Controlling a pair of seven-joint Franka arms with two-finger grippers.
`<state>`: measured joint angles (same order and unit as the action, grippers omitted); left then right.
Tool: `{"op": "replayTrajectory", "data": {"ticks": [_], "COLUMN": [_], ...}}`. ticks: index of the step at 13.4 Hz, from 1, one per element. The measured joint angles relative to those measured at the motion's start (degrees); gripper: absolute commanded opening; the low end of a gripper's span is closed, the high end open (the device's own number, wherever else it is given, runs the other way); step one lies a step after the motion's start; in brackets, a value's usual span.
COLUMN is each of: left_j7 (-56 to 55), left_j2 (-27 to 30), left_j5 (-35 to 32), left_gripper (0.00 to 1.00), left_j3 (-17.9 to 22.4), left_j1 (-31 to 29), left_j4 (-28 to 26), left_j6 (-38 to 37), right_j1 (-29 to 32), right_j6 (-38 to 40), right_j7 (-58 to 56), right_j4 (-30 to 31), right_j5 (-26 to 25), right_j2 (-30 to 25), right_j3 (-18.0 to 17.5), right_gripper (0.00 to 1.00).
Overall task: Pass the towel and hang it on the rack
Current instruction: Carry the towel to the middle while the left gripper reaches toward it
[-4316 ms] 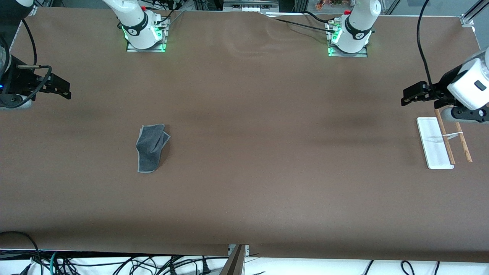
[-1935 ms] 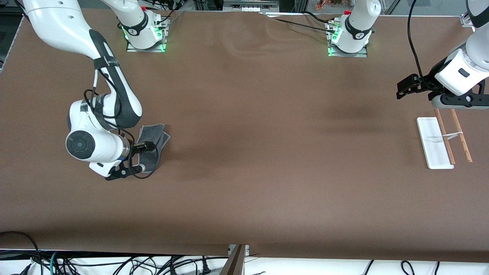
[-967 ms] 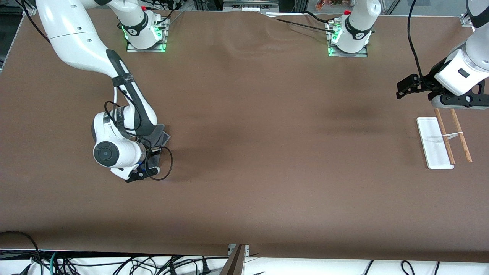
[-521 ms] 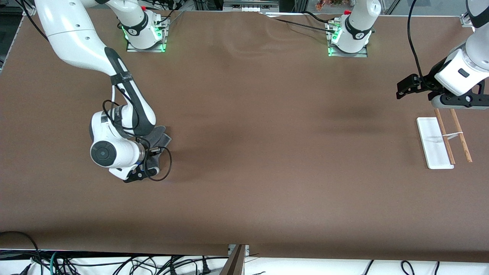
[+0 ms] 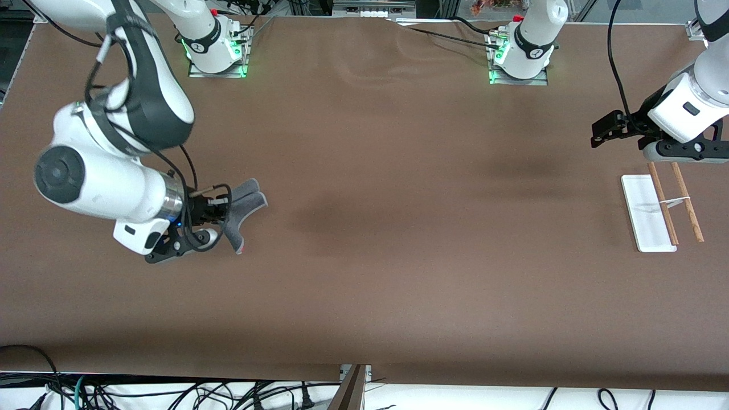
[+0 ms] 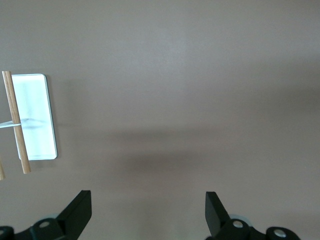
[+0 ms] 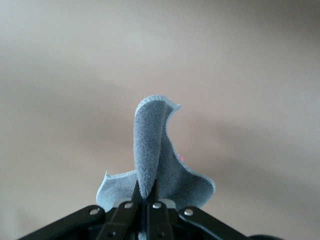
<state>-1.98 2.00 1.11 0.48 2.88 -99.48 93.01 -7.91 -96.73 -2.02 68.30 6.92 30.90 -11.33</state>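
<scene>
The dark grey towel (image 5: 242, 210) hangs bunched and lifted off the table toward the right arm's end, pinched in my right gripper (image 5: 221, 213). In the right wrist view the towel (image 7: 155, 150) rises as a fold from between the shut fingers (image 7: 131, 200) of my right gripper (image 7: 145, 196). The rack (image 5: 649, 213), a white base with two thin wooden rods (image 5: 662, 202), stands toward the left arm's end. My left gripper (image 5: 597, 135) waits above the table beside the rack, open and holding nothing. The left wrist view shows the rack (image 6: 34, 117) and my left gripper (image 6: 148, 210) with its jaws wide apart.
The brown table (image 5: 398, 228) carries nothing else between the towel and the rack. Both arm bases (image 5: 216, 51) stand along the table edge farthest from the front camera. Cables (image 5: 171, 393) hang below the table's nearest edge.
My right gripper has closed on the towel and risen, lifting it off the table; the cloth now hangs bunched from the fingers. The left arm has not moved.
</scene>
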Motion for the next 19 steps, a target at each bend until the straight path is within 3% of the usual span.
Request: {"op": "replayTrajectory", "data": {"ticks": [5,8,13,19], "left_j7": [0.9,3.9,15.4,23.8], "left_j2": [-0.5,-1.7,-8.2,-18.1], "left_j5": [0.9,7.9,26.1,52.5], "left_gripper": [1.0,1.0,1.0,1.0], "left_j3": [-0.3,-0.6,-0.5,-0.3], "left_j1": [0.4,0.8,0.8,0.5], "left_j4": [0.0,0.0,-0.2,-0.3], "left_j6": [-1.0,-2.0,-4.5,-4.5], "right_j1": [-2.2,-7.6,-13.8,-20.8], "right_j6": [-5.2,-13.6,-23.3,-32.3], "right_j7": [15.9,25.9,32.3,36.0], "right_j4": [-2.7,-2.8,-2.9,-2.9], "right_j5": [1.2,1.2,1.2,1.2], "right_j2": [0.8,1.6,3.2,5.3], "right_j3": [-7.9,-8.5,-8.6,-8.6], "right_gripper": [0.0,0.0,0.0,0.0]}}
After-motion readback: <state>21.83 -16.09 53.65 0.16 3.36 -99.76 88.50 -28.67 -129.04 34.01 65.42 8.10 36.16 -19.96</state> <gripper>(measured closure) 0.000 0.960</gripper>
